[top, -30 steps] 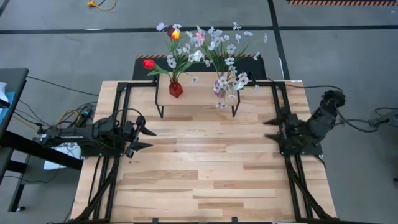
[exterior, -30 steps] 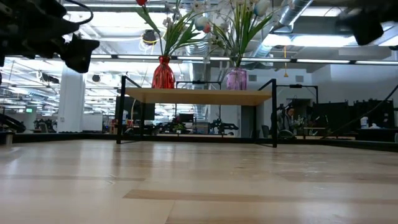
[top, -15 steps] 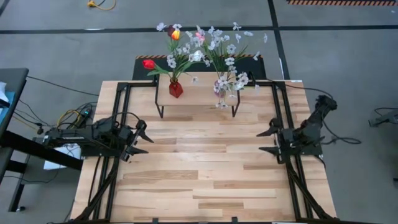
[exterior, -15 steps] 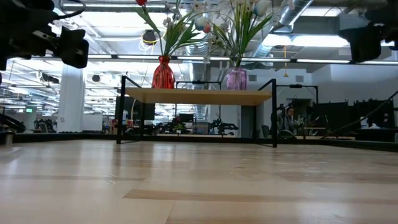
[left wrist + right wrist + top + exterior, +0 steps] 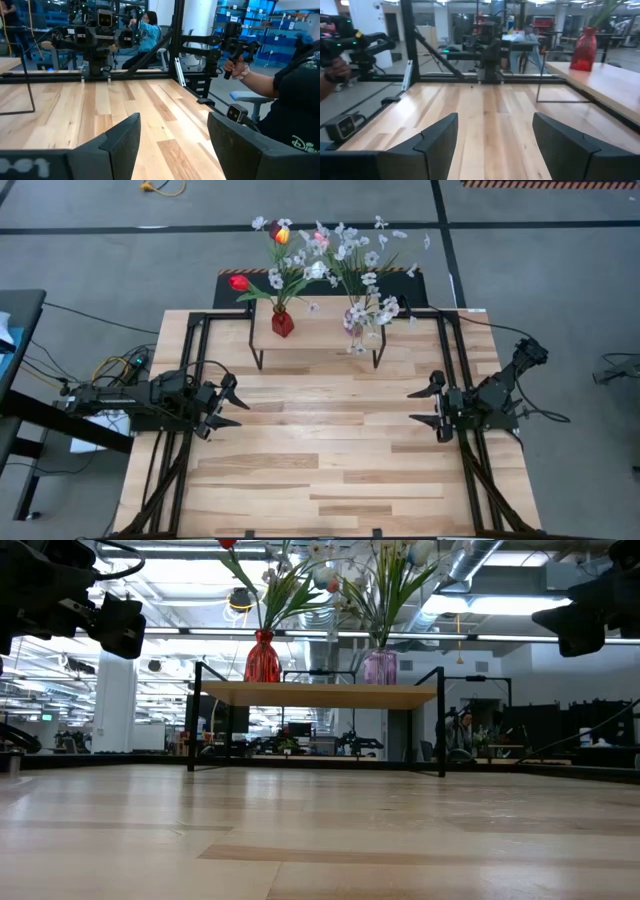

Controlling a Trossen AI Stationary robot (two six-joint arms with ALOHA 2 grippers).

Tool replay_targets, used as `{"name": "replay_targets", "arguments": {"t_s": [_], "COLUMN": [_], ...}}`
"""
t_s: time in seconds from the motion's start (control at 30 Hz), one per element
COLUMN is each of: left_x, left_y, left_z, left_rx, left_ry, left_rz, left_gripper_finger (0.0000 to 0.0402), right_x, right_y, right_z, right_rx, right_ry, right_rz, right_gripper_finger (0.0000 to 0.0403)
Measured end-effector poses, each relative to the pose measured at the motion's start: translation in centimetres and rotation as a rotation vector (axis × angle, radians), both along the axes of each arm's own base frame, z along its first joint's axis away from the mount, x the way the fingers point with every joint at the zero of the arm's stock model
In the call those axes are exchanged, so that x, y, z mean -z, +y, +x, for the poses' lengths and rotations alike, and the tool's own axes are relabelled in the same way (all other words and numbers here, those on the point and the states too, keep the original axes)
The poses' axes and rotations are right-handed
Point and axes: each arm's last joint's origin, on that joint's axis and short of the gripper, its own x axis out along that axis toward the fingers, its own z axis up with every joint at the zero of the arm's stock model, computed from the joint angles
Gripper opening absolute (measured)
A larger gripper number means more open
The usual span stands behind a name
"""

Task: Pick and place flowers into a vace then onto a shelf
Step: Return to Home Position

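Two vases, one red vase (image 5: 283,323) and one pink vase (image 5: 355,320), stand side by side on the single shelf (image 5: 318,338), with the flowers (image 5: 345,252) rising from both, too tangled to count. Well apart from the shelf, over the counter (image 5: 320,470), the left end effector (image 5: 238,408) and right end effector (image 5: 412,407) hang part open and empty. Homing well likely means slow, level arms, kept away from the shelf.

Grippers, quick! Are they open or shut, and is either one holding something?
Left gripper: open, holding nothing.
Right gripper: open, holding nothing.
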Motion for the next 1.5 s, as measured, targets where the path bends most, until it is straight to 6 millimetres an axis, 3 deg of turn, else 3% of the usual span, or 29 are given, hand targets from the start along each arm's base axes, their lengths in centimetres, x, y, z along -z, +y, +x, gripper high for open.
{"name": "replay_targets", "arguments": {"t_s": [0.23,0.5,1.5], "left_x": [0.03,0.04,0.06], "left_y": [0.05,0.06,0.06], "left_z": [0.02,0.02,0.03], "left_rx": [-0.019,-0.019,-0.021], "left_ry": [0.004,0.022,0.021], "left_rz": [-0.005,-0.054,-0.052], "left_gripper_finger": [0.0220,0.0220,0.0220], "right_x": [0.02,0.03,0.05], "right_y": [-0.62,-0.75,-0.75], "right_z": [0.24,0.29,0.30], "right_rx": [0.107,0.127,0.128], "right_ry": [0.001,-0.002,-0.001], "right_rz": [0.012,0.164,0.163], "right_gripper_finger": [0.0250,0.0250,0.0250]}}
